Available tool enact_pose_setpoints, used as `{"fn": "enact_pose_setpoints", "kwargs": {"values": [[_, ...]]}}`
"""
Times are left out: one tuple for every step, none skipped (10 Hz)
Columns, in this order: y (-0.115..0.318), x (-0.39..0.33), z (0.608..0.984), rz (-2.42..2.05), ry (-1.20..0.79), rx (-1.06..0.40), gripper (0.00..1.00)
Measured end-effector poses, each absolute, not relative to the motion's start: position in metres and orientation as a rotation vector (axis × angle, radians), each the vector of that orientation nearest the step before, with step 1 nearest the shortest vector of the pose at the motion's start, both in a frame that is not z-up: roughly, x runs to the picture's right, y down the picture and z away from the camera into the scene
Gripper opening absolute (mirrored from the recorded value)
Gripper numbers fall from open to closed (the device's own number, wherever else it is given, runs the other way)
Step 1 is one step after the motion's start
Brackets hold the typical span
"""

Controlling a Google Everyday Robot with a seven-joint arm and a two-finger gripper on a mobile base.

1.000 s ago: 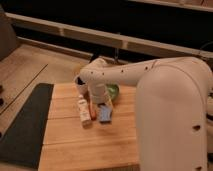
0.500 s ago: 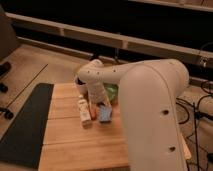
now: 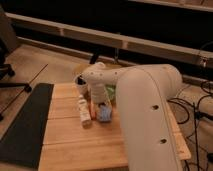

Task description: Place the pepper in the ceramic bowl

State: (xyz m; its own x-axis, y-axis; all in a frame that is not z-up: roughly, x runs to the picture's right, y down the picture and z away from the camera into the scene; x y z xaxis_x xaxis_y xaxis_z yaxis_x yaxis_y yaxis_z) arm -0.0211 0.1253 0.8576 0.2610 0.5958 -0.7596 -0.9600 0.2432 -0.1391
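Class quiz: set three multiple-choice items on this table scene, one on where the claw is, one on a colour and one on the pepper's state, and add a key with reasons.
1. The claw hangs:
A. low over the sponge
B. high over the table's near edge
C. off the table

2. The sponge is:
A. yellow
B. blue
C. red

3. Relative to the bowl, the pepper lies:
A. inside
B. on its rim
C. outside, on the table

Key:
1. A, the arm bends down to that spot.
2. B, its top is plainly blue.
3. C, the pepper sits by the bottle, in front of the bowl.
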Motion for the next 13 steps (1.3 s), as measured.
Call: {"fn": "enact_pose_setpoints", "kwargs": {"values": [[0.125,-0.023,0.857,1.168,0.647,-0.681,0.65],[0.125,-0.022,0.857,1.167,0.647,-0.680,0.65],[0.125,-0.021,0.857,1.170,0.644,-0.674,0.65],[0.123,-0.020,0.858,1.187,0.635,-0.661,0.65],[0.121,-0.020,0.859,1.202,0.621,-0.651,0.65],[0.120,-0.020,0.860,1.208,0.611,-0.645,0.65],[0.119,-0.021,0.861,1.207,0.601,-0.642,0.65],[0.119,-0.022,0.862,1.205,0.596,-0.640,0.65],[0.119,-0.022,0.863,1.200,0.591,-0.639,0.65],[0.119,-0.023,0.865,1.185,0.581,-0.635,0.65],[0.118,-0.025,0.867,1.173,0.573,-0.632,0.65],[0.117,-0.026,0.869,1.159,0.566,-0.631,0.65],[0.115,-0.030,0.873,1.132,0.551,-0.629,0.65]]}}
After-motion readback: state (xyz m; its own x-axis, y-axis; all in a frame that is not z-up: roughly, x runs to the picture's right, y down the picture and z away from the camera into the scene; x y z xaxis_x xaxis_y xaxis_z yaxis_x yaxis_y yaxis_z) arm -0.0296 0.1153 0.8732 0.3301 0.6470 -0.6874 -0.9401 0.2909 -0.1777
